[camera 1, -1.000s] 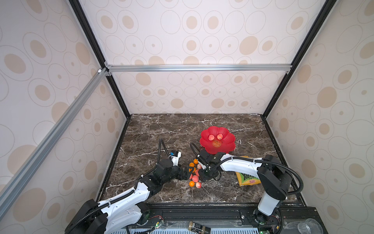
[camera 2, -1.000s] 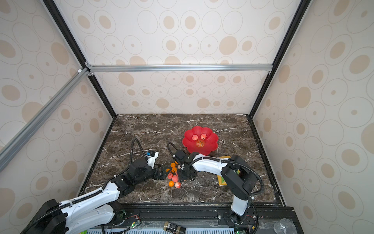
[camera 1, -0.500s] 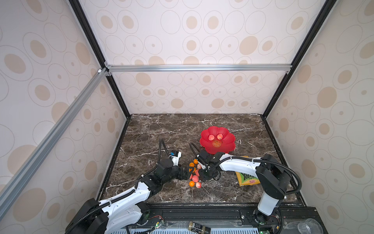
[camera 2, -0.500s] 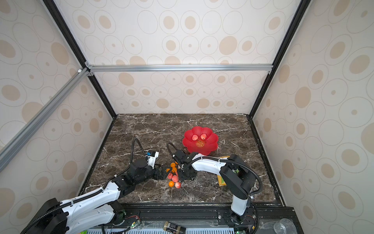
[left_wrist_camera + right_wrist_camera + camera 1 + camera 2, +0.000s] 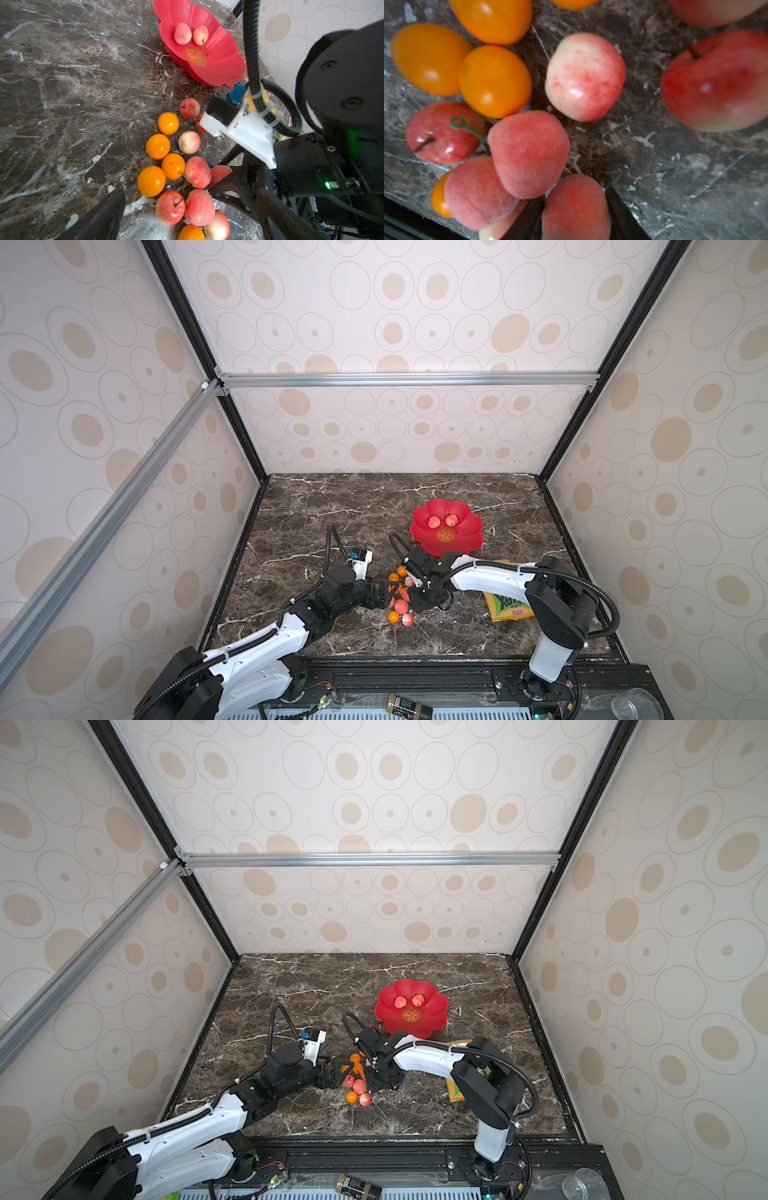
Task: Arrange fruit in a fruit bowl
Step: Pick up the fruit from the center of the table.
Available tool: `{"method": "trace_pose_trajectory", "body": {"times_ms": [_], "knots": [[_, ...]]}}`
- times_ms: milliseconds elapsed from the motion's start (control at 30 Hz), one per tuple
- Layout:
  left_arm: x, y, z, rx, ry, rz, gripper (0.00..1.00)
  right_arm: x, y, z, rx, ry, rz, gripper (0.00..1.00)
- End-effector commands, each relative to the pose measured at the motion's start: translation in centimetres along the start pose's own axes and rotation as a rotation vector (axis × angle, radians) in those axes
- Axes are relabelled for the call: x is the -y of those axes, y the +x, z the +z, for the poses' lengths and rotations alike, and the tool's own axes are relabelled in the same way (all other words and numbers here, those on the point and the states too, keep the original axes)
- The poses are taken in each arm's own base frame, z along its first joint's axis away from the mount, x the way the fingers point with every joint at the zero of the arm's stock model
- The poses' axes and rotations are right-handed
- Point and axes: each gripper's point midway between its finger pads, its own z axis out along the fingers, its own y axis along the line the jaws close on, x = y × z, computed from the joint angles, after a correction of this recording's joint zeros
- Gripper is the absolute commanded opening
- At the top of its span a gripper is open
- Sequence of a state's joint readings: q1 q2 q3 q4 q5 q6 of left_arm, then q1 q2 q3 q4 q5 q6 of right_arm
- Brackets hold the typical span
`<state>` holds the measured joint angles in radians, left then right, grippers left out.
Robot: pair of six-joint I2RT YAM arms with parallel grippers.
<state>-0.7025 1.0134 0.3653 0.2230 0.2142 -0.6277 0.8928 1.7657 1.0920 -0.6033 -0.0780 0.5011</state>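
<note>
On the dark table [image 5: 675, 166], your right gripper [image 5: 575, 193] sits round one fuzzy pink peach [image 5: 576, 214]; squeezing or not, I cannot tell. Your left gripper [image 5: 380, 595] gapes wide.

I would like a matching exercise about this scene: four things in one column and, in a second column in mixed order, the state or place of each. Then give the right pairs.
1. fruit bowl
2. snack bag
3. left pincer
4. right pincer

A. wide open, holding nothing, at the edge of the loose fruits
B. a pink peach sits between its jaws
C. holds two peaches
D. lies flat, partly hidden by the right arm

Pairs: 1-C, 2-D, 3-A, 4-B
</note>
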Motion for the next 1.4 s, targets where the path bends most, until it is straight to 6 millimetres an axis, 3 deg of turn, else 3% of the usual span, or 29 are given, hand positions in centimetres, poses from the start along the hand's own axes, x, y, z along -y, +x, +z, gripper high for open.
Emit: {"method": "trace_pose_trajectory", "body": {"times_ms": [0,667,1067,1367], "knots": [[0.8,-1.0,-0.1,0.031,0.021,0.014,0.99,-0.1,0.2,0.1,-0.015,0.017,0.006,0.48],[1.2,-1.4,-0.1,0.037,0.03,0.016,0.99,-0.1,0.2,-0.2,-0.014,0.014,0.011,0.43],[2.3,-2.8,0.1,0.064,0.064,0.014,0.99,-0.3,0.0,-2.1,0.01,0.009,0.013,0.43],[4.8,-5.6,0.8,0.112,0.146,0.016,0.99,-0.1,-1.0,-5.7,0.08,0.016,0.021,0.44]]}}
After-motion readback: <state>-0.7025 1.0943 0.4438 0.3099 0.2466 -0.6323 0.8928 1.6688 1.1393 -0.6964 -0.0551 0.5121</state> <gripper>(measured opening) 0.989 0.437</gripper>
